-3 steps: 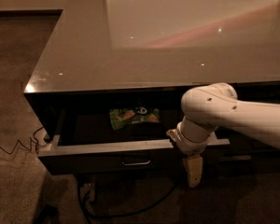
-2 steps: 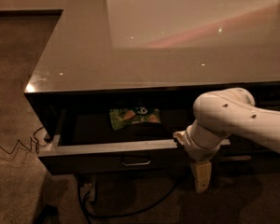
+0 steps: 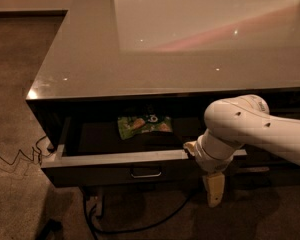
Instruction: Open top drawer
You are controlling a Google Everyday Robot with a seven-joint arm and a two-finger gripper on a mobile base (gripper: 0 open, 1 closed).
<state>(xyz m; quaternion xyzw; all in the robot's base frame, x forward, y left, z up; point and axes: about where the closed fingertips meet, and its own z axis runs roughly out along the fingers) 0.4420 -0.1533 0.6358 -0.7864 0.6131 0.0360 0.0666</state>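
The top drawer point(image 3: 105, 170) stands pulled out from under the counter, its dark front facing me with a small metal loop handle point(image 3: 146, 173) at the centre. A green snack bag point(image 3: 142, 125) lies on the drawer's floor near the back. My gripper point(image 3: 213, 188) hangs from the white arm with one finger on each side of the drawer's front, to the right of the handle and a little below it, pointing down toward the floor. It is off the handle, and nothing shows in it.
A glossy grey counter top point(image 3: 140, 59) covers the cabinet. Black cables point(image 3: 140, 225) run across the carpet under the drawer, and a thin wire point(image 3: 17, 156) zigzags at the left. Brown carpet surrounds the cabinet.
The arm has swung to the right along the drawer's front, carrying the gripper farther from the handle. The drawer stays pulled out about the same amount.
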